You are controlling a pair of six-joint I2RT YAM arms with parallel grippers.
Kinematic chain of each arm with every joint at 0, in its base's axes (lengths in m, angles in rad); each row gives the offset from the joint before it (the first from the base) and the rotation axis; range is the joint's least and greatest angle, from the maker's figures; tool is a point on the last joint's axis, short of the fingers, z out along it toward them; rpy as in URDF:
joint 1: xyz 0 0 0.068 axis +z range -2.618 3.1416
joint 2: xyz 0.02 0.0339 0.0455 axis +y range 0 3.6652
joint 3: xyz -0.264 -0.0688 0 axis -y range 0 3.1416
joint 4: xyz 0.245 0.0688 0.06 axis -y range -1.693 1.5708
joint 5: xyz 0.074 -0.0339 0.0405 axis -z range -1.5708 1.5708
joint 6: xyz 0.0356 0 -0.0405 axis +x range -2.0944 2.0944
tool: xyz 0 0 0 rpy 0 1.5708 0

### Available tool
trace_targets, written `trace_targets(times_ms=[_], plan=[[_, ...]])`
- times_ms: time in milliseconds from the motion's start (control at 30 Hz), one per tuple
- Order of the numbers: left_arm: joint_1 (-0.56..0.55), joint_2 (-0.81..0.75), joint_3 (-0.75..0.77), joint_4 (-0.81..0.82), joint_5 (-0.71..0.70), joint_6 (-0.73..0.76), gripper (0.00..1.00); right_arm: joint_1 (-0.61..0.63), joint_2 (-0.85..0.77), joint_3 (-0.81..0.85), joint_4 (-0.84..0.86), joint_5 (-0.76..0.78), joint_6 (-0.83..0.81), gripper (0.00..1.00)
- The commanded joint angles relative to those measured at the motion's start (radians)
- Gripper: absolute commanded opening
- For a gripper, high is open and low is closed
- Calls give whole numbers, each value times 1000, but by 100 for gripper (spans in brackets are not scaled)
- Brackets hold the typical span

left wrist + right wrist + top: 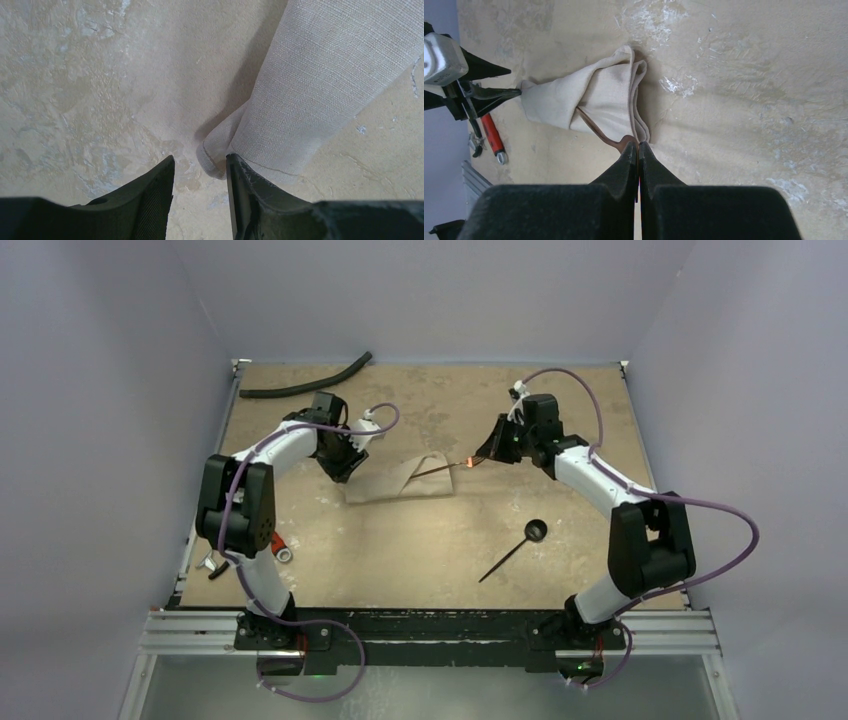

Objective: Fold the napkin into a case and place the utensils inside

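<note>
The napkin lies mid-table, folded into a flat tapered case. The copper fork slants out of its right side, with the far end tucked under a fold. My right gripper is shut on the fork's near end, just off the cloth's edge. At the case's narrow left end, my left gripper is open. A rolled corner of the cloth sits between its fingertips, against the right finger. The spoon lies alone on the table, nearer the front and right of centre, dark bowl pointing away.
A long black hose curves along the back left edge. A red-handled tool lies near the left arm's base, also in the right wrist view. Blue-grey walls enclose the table on three sides.
</note>
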Motion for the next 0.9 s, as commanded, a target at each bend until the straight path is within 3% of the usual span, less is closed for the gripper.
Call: trace_targets(times_ms=[0, 433, 667, 867], plan=[[4, 22, -14, 46, -4, 20, 40, -4, 7, -35, 84, -62, 48, 0], [5, 18, -42, 59, 21, 16, 35, 45, 100, -25, 167, -87, 124, 0], [5, 22, -46, 62, 24, 20, 25, 55, 153, -47, 247, -111, 190, 0], [5, 17, -51, 58, 23, 23, 23, 60, 164, -65, 277, -142, 221, 0]])
